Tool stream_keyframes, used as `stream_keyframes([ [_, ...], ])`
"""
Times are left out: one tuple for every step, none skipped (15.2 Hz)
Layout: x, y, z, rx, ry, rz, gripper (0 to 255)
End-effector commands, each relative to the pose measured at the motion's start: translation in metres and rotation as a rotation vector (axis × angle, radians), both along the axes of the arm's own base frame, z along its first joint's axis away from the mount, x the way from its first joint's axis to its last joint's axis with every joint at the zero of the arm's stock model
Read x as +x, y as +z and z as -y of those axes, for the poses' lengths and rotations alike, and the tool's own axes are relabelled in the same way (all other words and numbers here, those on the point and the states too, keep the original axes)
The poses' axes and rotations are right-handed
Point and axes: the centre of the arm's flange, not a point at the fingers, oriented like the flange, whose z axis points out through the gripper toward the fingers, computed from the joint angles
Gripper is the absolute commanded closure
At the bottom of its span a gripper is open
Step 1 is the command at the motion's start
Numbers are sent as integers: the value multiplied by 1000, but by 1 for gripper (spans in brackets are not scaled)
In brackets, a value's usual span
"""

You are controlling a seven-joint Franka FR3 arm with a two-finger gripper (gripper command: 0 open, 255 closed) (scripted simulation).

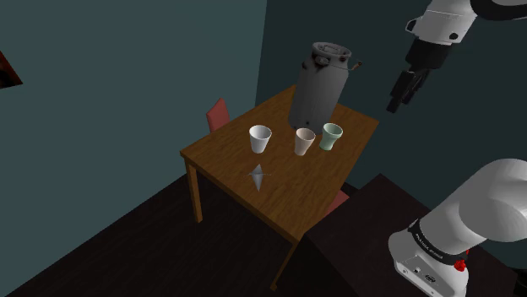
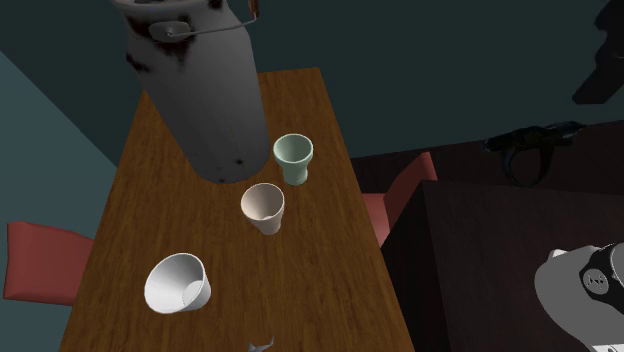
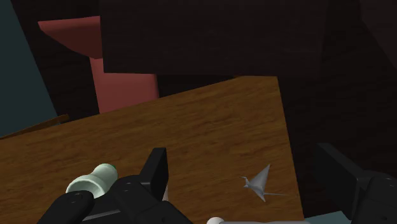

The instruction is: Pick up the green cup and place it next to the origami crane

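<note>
- The gripper (image 1: pixel 397 99) hangs high in the air, out past the bench (image 1: pixel 221 157) toward the shoulder view's right, fingers pointing down.
- In the wrist view its two black fingers (image 3: pixel 156 170) stand wide apart with nothing clasped between them.
- The green cup (image 1: pixel 331 136) stands upright on the bench, well apart from the gripper and below it.
- It is just beside a pale pink cup (image 1: pixel 305 141) and near a tall grey can (image 1: pixel 317 84).
- A white cup (image 1: pixel 260 137) comes next along the row, and the grey origami crane (image 1: pixel 258 176) sits apart from all three cups.
- In the wrist view the crane shows down on the wood between the fingers, untouched.
- There the gripper's dark body partly covers the green cup.
- In the second exterior view the bottom edge cuts off most of the crane, and the top edge crops the can.
</note>
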Motion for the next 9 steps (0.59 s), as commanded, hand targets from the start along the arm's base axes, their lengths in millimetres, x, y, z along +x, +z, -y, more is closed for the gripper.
stream_keyframes([
  [0,0,0,0,0,0,0],
  [7,-8,8,2,-2,0,0],
  [13,-16,17,5,-4,1,0],
  [20,-24,25,7,-7,1,0],
  [27,-32,34,9,-9,2,0],
  [33,-40,42,11,-11,2,0],
  [40,-48,51,14,-13,3,0],
  [47,-56,59,16,-15,3,0],
  [53,-64,68,18,-18,4,0],
])
